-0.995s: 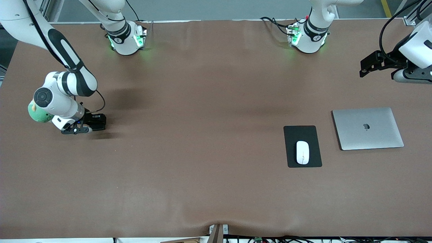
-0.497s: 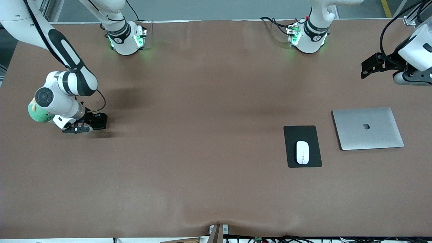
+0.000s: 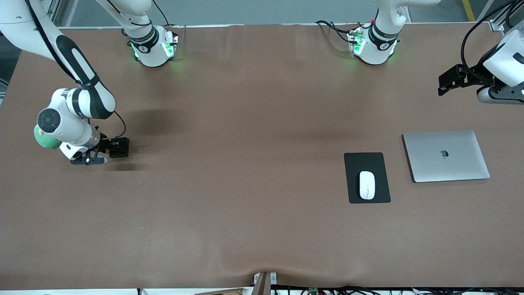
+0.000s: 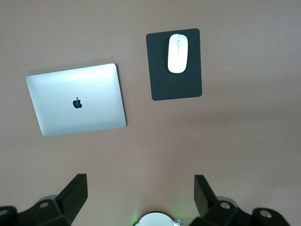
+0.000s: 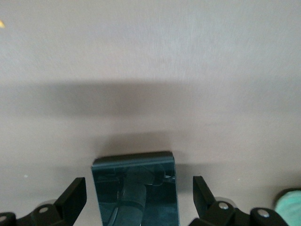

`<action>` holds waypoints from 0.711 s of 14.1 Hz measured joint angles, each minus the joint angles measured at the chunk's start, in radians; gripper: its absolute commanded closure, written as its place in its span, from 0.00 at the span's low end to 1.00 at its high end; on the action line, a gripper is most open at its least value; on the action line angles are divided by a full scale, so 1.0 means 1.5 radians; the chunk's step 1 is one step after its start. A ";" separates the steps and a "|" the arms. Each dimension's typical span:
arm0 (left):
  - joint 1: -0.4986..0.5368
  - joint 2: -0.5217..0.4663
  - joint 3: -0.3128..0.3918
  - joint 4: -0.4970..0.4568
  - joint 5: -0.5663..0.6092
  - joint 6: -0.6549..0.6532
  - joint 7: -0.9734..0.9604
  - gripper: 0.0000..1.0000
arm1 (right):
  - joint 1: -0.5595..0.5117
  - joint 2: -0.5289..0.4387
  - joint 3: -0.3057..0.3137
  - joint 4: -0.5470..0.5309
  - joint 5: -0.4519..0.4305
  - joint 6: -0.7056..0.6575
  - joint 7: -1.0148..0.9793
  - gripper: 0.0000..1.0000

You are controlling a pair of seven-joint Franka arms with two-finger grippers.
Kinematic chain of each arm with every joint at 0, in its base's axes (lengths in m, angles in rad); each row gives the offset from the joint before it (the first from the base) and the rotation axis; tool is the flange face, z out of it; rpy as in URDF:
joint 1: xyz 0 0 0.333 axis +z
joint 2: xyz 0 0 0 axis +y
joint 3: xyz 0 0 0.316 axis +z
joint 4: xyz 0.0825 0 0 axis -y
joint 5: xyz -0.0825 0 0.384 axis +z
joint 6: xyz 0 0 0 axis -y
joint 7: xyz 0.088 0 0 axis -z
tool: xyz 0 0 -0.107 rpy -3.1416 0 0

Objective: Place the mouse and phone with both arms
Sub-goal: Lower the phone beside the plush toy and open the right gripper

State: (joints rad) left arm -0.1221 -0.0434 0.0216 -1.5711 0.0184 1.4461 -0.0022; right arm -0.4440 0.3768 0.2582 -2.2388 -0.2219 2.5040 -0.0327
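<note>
Since the earlier frame my right tool [image 3: 104, 152] has shifted slightly toward its end of the table [image 3: 245, 229], jaws spread, the phone [image 5: 136, 193] lying released between them. Farthest from me, the mouse [image 3: 367, 185] rests on its black pad [image 3: 354, 164], beside the closed laptop [image 3: 446, 155]. Nearer, my left tool [image 3: 444, 82] waits, released, in the air over bare table.

Right arm [image 3: 77, 65] reaching low near its end of the table, right gripper [image 3: 107, 153] open just above the surface, left arm [image 3: 505, 57] raised, left gripper [image 3: 448, 80] open, waiting.
</note>
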 measured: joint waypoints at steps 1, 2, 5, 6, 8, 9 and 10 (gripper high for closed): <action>0.000 0.000 0.000 0.000 0.000 0.000 0.000 0.00 | 0.005 0.000 0.006 0.034 0.000 -0.044 0.002 0.00; 0.000 0.000 0.000 0.000 0.000 0.000 0.000 0.00 | 0.008 0.000 0.015 0.068 0.001 -0.084 0.004 0.00; 0.000 0.001 0.000 0.000 0.000 0.000 0.000 0.00 | 0.015 0.002 0.053 0.168 0.012 -0.185 0.012 0.00; 0.000 0.001 0.000 0.000 0.000 0.000 0.000 0.00 | 0.017 0.004 0.064 0.202 0.021 -0.215 0.013 0.00; 0.000 0.001 0.000 0.000 0.000 0.000 0.000 0.00 | 0.017 0.010 0.081 0.273 0.036 -0.282 0.014 0.00; 0.000 0.001 0.000 0.000 0.000 0.000 0.000 0.00 | 0.017 0.012 0.088 0.309 0.042 -0.323 0.014 0.00; 0.000 0.001 0.000 0.000 0.000 0.000 0.000 0.00 | 0.017 0.013 0.092 0.348 0.052 -0.367 0.014 0.00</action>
State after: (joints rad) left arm -0.1220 -0.0415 0.0216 -1.5712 0.0184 1.4461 -0.0021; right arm -0.4180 0.3962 0.3964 -1.7172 -0.1435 1.9536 -0.0124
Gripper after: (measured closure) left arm 0.000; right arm 0.000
